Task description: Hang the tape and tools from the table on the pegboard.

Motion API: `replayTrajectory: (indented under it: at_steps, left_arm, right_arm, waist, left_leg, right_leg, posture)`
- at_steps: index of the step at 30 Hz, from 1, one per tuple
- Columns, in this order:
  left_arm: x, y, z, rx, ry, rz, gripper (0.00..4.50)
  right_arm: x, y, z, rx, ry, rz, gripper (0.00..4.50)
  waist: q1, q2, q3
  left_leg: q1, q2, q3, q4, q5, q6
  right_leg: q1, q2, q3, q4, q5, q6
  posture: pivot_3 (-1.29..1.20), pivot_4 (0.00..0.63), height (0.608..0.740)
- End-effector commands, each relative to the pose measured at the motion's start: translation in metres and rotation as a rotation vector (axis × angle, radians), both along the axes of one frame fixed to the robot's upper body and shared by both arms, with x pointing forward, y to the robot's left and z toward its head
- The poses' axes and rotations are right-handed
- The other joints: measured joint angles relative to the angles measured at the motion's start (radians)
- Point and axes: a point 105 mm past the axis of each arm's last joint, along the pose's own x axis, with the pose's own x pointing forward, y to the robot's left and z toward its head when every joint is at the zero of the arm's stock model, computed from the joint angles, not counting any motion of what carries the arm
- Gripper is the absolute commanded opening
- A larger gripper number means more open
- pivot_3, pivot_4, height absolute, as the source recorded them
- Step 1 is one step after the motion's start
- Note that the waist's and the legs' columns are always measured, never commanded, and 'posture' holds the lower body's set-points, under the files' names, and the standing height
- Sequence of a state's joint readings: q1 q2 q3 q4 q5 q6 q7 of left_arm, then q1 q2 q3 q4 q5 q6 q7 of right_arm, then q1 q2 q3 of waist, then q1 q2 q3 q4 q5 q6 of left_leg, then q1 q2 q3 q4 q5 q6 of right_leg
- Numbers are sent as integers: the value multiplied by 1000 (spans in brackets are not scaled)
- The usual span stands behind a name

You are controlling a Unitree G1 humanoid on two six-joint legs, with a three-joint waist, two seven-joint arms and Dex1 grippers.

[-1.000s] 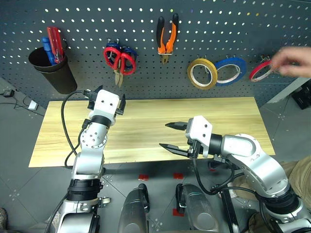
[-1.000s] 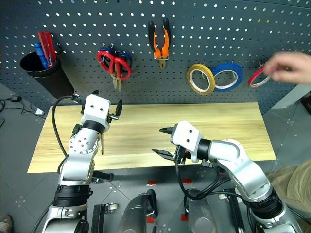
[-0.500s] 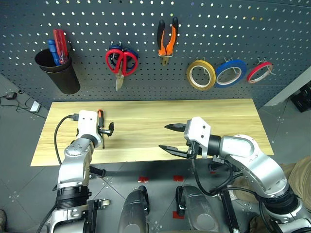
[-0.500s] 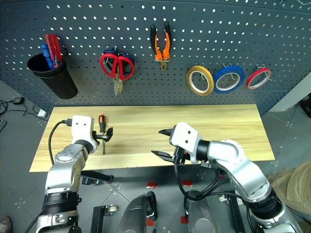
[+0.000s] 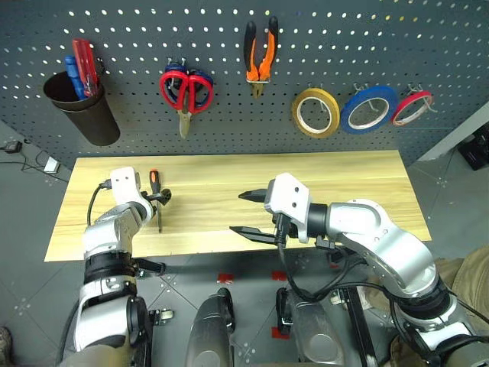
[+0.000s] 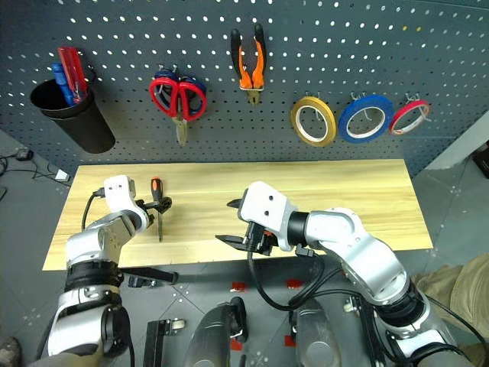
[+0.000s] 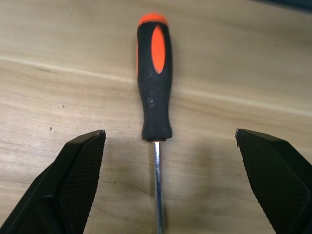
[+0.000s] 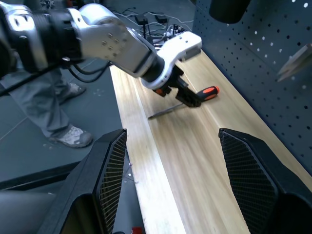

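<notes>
One screwdriver [image 7: 154, 87] lies between spread left jaws, table [image 5: 306, 183] bare elsewhere.

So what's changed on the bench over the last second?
The left gripper came down from in front of the pegboard to the screwdriver on the table, its jaws open either side of the handle. A person's hand at the red tape has withdrawn. The right gripper stayed open; hung tools unchanged.

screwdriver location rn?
The screwdriver lies flat on the table near its left end, below the hanging red-handled scissors. The open left gripper straddles it at the handle-shaft junction.
</notes>
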State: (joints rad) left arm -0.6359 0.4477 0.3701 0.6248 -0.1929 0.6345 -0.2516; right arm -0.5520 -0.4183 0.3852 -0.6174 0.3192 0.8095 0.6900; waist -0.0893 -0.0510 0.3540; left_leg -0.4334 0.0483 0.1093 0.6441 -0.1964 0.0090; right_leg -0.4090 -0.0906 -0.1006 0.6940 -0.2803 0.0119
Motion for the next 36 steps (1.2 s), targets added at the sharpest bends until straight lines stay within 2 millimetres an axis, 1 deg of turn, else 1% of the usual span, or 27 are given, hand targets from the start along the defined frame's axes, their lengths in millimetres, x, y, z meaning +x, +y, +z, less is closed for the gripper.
replayTrajectory:
  at_steps: [1, 7, 10, 14, 18, 20, 21, 22, 23, 25, 26, 27, 28, 30, 32, 33, 35, 36]
  left_arm:
    - [7, 8, 2, 41, 16, -9, 4490]
    - [15, 13, 0, 78, 30, -20, 4490]
    - [17, 18, 2, 111, 22, -23, 3926]
    - [18, 22, 7, 172, -5, -69, 2718]
    - [16, 22, 15, 263, -49, -166, 1430]
    - [11, 21, 23, 328, -108, -228, 783]
    - [8, 19, 27, 351, -141, -251, 586]
    - [5, 16, 30, 365, -169, -271, 587]
    - [-1, 14, 38, 367, -225, -278, 587]
    - [-15, 6, 55, 379, -331, -297, 587]
    - [-22, 3, 62, 401, -376, -306, 587]
    - [-30, -2, 68, 422, -410, -317, 587]
    - [-38, -7, 74, 436, -443, -326, 587]
    - [-62, -14, 92, 482, -523, -314, 587]
    - [-81, -14, 114, 550, -602, -261, 587]
    - [-88, -14, 127, 570, -650, -216, 586]
    - [-100, -13, 152, 600, -735, -135, 587]
    - [-106, -13, 168, 623, -781, -95, 587]
  right_arm:
    - [-11, 4, 11, 12, -9, 43, 3220]
    - [-12, 1, 9, -16, -3, 35, 3220]
    - [-13, -1, 6, -28, 2, 29, 3220]
    - [-10, -4, 3, -33, 1, 19, 3220]
    - [-3, -9, 0, -41, -19, 0, 3220]
    - [0, -12, 1, -33, -32, -15, 3220]
    - [1, -14, 3, -28, -37, -21, 3220]
    - [3, -15, 3, -24, -39, -27, 3220]
    - [4, -16, 3, -18, -43, -33, 3220]
    - [6, -20, 4, -11, -53, -44, 3220]
    - [7, -22, 3, -11, -57, -51, 3220]
    - [9, -24, 3, -12, -62, -56, 3220]
    - [10, -26, 2, -13, -66, -60, 3220]
    - [9, -31, 2, -14, -73, -66, 3220]
    - [10, -36, 3, -11, -75, -73, 3220]
    - [12, -38, 3, -6, -74, -78, 3220]
    - [15, -40, 5, 9, -69, -83, 3220]
    - [16, -40, 7, 21, -64, -84, 3220]
  waist:
    - [0, 0, 12]
    - [-2, 4, 25]
    - [-7, 4, 30]
    - [-13, 4, 29]
    - [-17, 2, 27]
    - [-22, 0, 26]
    - [-24, -1, 25]
    - [-27, -2, 24]
    - [-28, -3, 23]
    - [-33, -6, 19]
    - [-34, -7, 16]
    - [-35, -7, 7]
    - [-36, -7, 1]
    - [-42, -8, -19]
    - [-45, -9, -37]
    - [-46, -9, -45]
    - [-46, -9, -60]
    - [-46, -9, -68]
  left_leg:
    - [0, 0, 0, 0, 0, 0]
    - [0, 0, 3, -2, 0, -1]
    - [0, 0, 4, -3, 0, -1]
    - [-1, 0, 4, -6, 0, -1]
    - [-1, 0, 4, -8, 1, -2]
    - [-1, 0, 5, -9, 1, -2]
    - [-1, 0, 5, -10, 1, -2]
    - [-1, -1, 5, -10, 1, -2]
    - [-1, 0, 5, -11, 1, -3]
    - [-2, 0, 5, -11, 1, -3]
    - [-2, 0, 5, -11, 1, -3]
    - [-2, 0, 4, -11, 1, -3]
    - [-3, 0, 4, -11, 1, -3]
    - [-3, -1, 4, -12, 1, -3]
    - [-3, -1, 3, -13, 1, -3]
    - [-3, -1, 3, -13, 1, -3]
    - [-2, -2, 2, -13, 1, -3]
    - [-2, -1, 0, -13, 1, -3]
  right_leg:
    - [0, 0, 0, 0, 0, 0]
    - [0, 0, 2, -6, 0, 0]
    - [0, -1, 2, -7, 0, 0]
    - [0, -1, 1, -10, 0, 0]
    - [0, -1, 1, -13, 0, 0]
    - [0, -1, 1, -14, 0, 0]
    - [-1, -1, 1, -14, 0, 0]
    - [-1, -1, 1, -14, 0, 0]
    - [-1, -1, 1, -14, 0, 0]
    - [-1, -1, 1, -14, 0, 0]
    - [-1, -1, 1, -14, 0, 0]
    - [-1, -1, 0, -14, 0, 0]
    - [-2, -1, 0, -14, 0, 0]
    - [-1, -1, 0, -15, 0, 0]
    - [0, -2, -1, -16, 0, 0]
    - [1, -2, -1, -16, 0, 0]
    - [1, -2, -3, -14, 0, 0]
    - [1, -2, -4, -14, 0, 1]
  posture:
    - [-305, 439, 740]
    - [-332, 444, 740]
    - [-341, 427, 740]
    - [-334, 398, 740]
    - [-321, 340, 740]
    - [-317, 318, 740]
    - [-315, 309, 740]
    - [-313, 291, 740]
    - [-312, 279, 740]
    - [-308, 257, 740]
    - [-304, 234, 740]
    - [-301, 224, 740]
    - [-296, 214, 740]
    - [-284, 197, 740]
    - [-265, 182, 740]
    - [-244, 167, 740]
    - [-228, 160, 740]
    - [-219, 156, 740]
